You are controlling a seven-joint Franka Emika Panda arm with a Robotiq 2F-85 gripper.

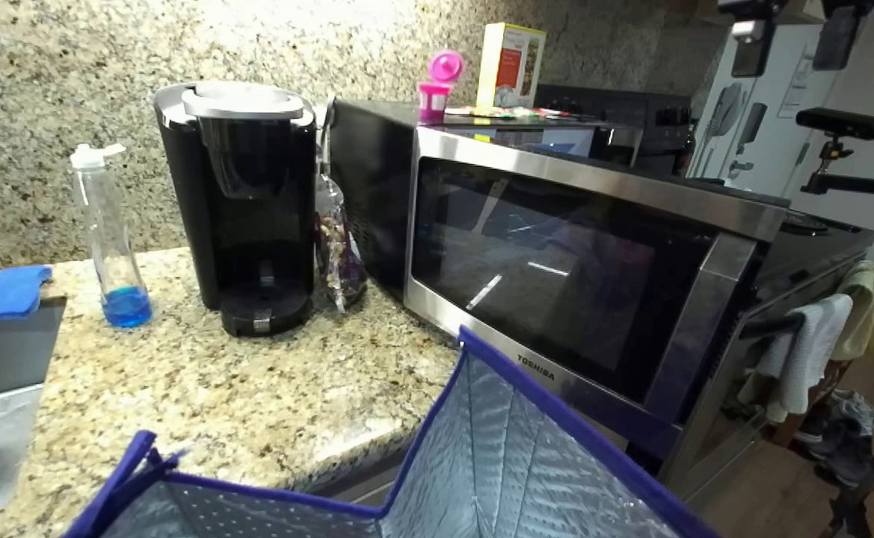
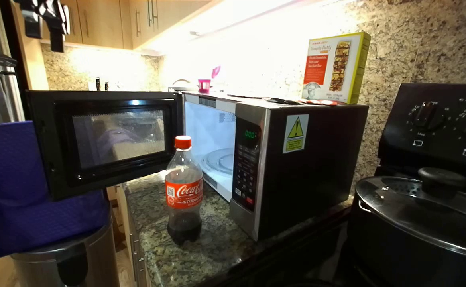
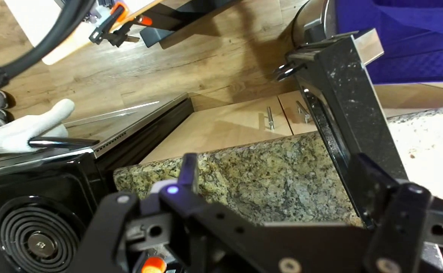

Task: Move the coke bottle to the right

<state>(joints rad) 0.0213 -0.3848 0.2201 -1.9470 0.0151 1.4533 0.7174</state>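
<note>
The coke bottle [image 2: 184, 195] is clear plastic with a red cap, a red label and dark cola at the bottom. It stands upright on the granite counter [image 2: 217, 257] before the microwave's control panel. In the wrist view a round orange-red shape at the bottom edge looks like its cap [image 3: 154, 264]; the gripper hides most of what is around it. The bottle is hidden in the exterior view with the coffee maker. My gripper [image 3: 276, 167] is wide open and empty, with counter between its fingertips. It hangs high above the counter in both exterior views [image 1: 794, 56] [image 2: 46, 30].
The microwave [image 2: 308, 175] has its door [image 2: 55, 159] swung open, left of the bottle; the door edge [image 3: 352, 98] also shows beside my right finger. A purple bag [image 2: 5, 171] is beyond the door. A lidded pot [image 2: 404, 247] sits on the stove. A snack box [image 2: 352, 67] stands atop the microwave.
</note>
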